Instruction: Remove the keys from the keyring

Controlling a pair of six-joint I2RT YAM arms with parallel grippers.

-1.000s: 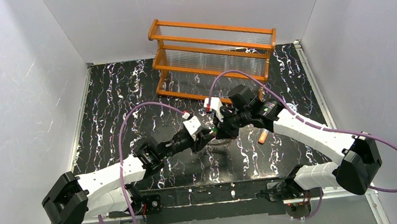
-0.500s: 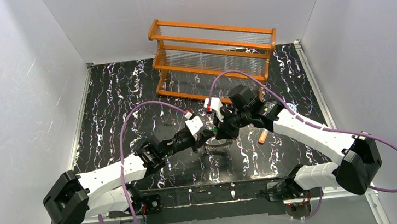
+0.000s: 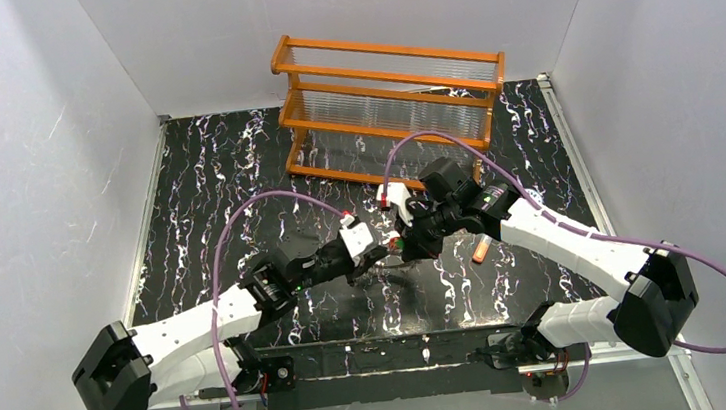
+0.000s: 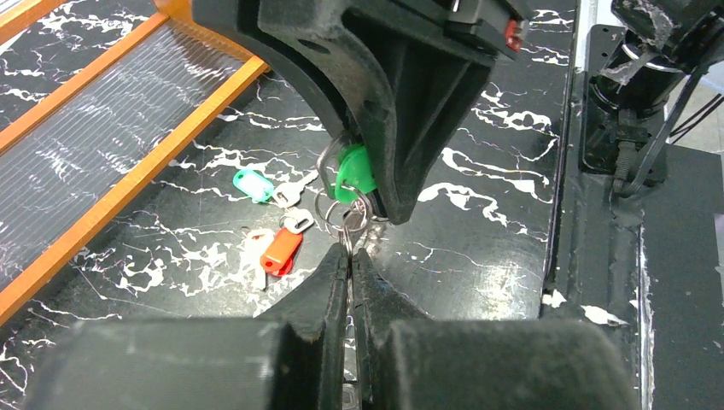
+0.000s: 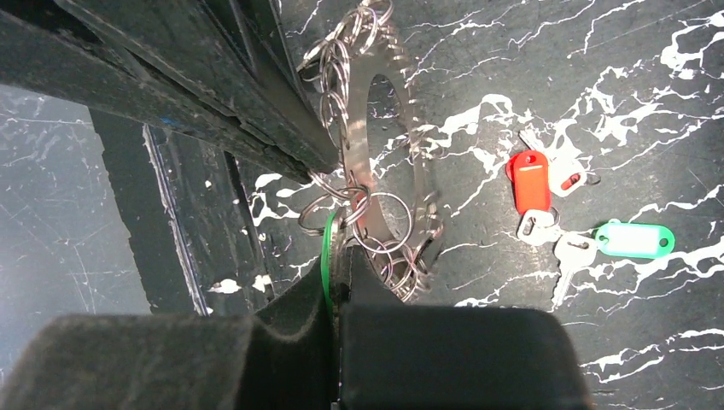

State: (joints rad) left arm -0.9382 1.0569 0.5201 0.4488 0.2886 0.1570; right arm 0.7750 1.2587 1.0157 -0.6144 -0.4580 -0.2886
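A red key [image 5: 529, 181] and a pale green key [image 5: 633, 239] already lie loose on the worktop [image 3: 236, 177], nearer than the orange rack [image 3: 388, 92]. On that same side the keyring [image 5: 354, 137] hangs in the air. The right hand [image 5: 337, 256] is clamped on a bright green key [image 4: 354, 171] and the left hand [image 4: 350, 252] pinched shut on a small wire loop [image 4: 346, 229]; that key, I judge, remains to free.

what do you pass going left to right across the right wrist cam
green key pinched in the right claw → toothed keyring → red key → teal key
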